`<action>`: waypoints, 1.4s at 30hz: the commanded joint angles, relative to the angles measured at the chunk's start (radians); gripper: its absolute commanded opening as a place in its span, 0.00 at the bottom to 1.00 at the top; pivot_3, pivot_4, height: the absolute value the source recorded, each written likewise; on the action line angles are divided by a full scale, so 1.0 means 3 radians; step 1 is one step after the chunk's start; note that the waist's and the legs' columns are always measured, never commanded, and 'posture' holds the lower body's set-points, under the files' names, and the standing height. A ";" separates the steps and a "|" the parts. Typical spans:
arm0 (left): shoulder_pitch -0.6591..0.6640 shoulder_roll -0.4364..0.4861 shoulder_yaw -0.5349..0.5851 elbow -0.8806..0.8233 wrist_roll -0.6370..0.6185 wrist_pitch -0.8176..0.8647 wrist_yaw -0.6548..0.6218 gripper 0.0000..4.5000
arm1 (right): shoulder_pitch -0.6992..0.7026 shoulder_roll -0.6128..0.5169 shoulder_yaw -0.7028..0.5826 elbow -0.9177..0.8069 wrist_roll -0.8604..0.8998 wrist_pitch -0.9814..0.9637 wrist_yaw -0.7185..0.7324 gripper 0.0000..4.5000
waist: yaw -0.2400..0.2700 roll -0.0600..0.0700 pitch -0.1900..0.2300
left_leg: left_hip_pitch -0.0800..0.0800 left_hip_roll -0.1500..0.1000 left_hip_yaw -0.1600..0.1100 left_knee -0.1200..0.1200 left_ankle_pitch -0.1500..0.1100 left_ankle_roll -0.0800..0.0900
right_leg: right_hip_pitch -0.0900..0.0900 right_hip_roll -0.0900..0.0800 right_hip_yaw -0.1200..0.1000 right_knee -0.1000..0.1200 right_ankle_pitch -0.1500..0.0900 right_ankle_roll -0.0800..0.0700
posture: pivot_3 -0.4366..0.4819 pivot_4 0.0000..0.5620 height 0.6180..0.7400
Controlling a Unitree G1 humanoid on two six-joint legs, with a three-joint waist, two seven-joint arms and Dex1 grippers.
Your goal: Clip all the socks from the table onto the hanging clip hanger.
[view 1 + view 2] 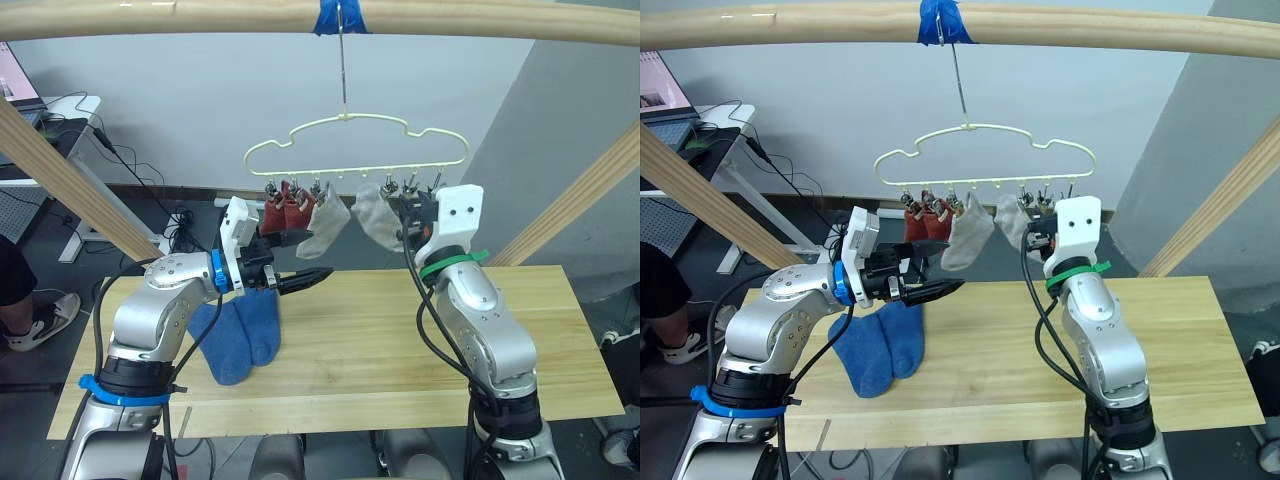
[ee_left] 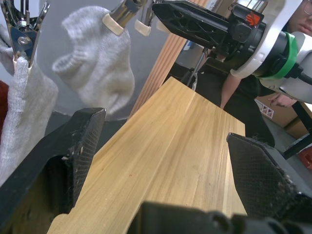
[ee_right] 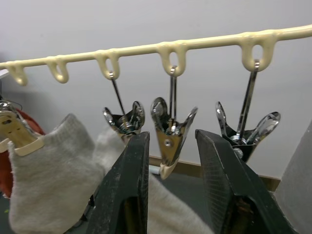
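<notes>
tabletop [image 1: 400, 330]: two blue socks [image 1: 238, 335] lower left
left gripper [image 1: 300, 280]: fingers spread, empty
right gripper [image 3: 170, 161]: fingers parted round a free clip [image 3: 169, 127] — squeeze it squarely

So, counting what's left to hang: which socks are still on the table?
The two blue socks, lying together on the table near the left end effector. The rust red and grey socks are already clipped up.

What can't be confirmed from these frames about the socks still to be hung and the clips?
- Blue socks: the left gripper and its arm overlap their tops in both eye views, so the full shape of their tops is unclear.
- Clip hanger: the right gripper covers its rightmost clips in the eye views.
- Rust red socks: how firmly their clips grip can't be seen.
</notes>
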 commanded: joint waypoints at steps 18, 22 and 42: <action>-0.0049 0.0003 0.0044 -0.0050 -0.0030 -0.0107 -0.0015 1.00 | -0.0246 0.0136 -0.0049 0.0143 -0.0104 -0.0159 0.0025 0.34 | -0.0001 0.0000 0.0000 | 0.0000 0.0000 0.0002 0.0002 0.0000 0.0000 | -0.0004 0.0000 0.0002 0.0007 0.0000 0.0000 | 0.42 0.42 1.00; -0.0043 0.0002 0.0039 -0.0052 -0.0029 -0.0124 -0.0014 1.00 | -0.0245 0.0169 -0.0052 0.0146 -0.0106 -0.0165 0.0028 0.34 | -0.0001 0.0000 0.0000 | 0.0000 0.0000 0.0002 0.0002 0.0001 -0.0001 | -0.0006 0.0000 0.0002 0.0012 0.0000 0.0000 | 0.42 0.41 1.00; -0.0042 -0.0001 0.0018 -0.0042 -0.0004 -0.0168 -0.0012 1.00 | -0.0307 0.0218 -0.0060 0.0212 -0.0119 -0.0213 0.0036 0.34 | -0.0002 0.0000 0.0000 | 0.0000 0.0000 0.0009 0.0003 0.0011 -0.0008 | -0.0024 0.0001 0.0011 0.0043 0.0000 0.0000 | 0.43 0.40 1.00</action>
